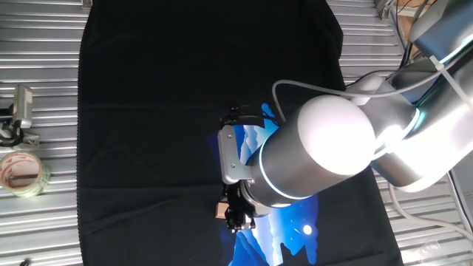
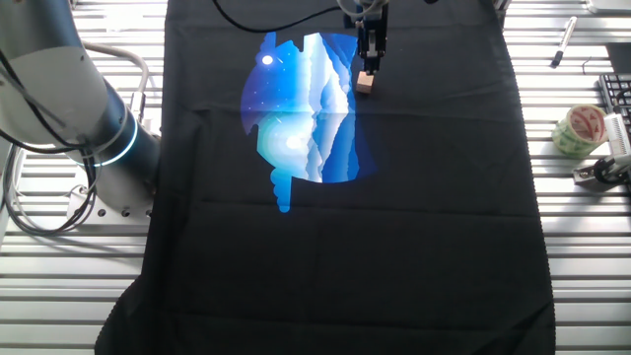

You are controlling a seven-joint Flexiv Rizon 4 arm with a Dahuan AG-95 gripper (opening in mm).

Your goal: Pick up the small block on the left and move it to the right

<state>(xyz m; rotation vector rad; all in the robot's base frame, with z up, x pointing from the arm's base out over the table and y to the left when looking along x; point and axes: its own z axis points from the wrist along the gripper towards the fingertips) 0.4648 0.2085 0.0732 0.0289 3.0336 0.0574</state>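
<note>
The small block is a tiny tan wooden cube at the edge of the blue printed picture on the black cloth. My gripper points straight down, its black fingertips right at the block's top. In one fixed view the block peeks out just left of the gripper, and the arm's grey wrist hides part of the gripper. Neither view shows whether the fingers clamp the block or only stand over it, nor whether the block rests on the cloth.
A roll of clear tape and a metal clamp lie on the slatted metal table off the black cloth. The other fixed view shows a pen and the robot's base beside the cloth.
</note>
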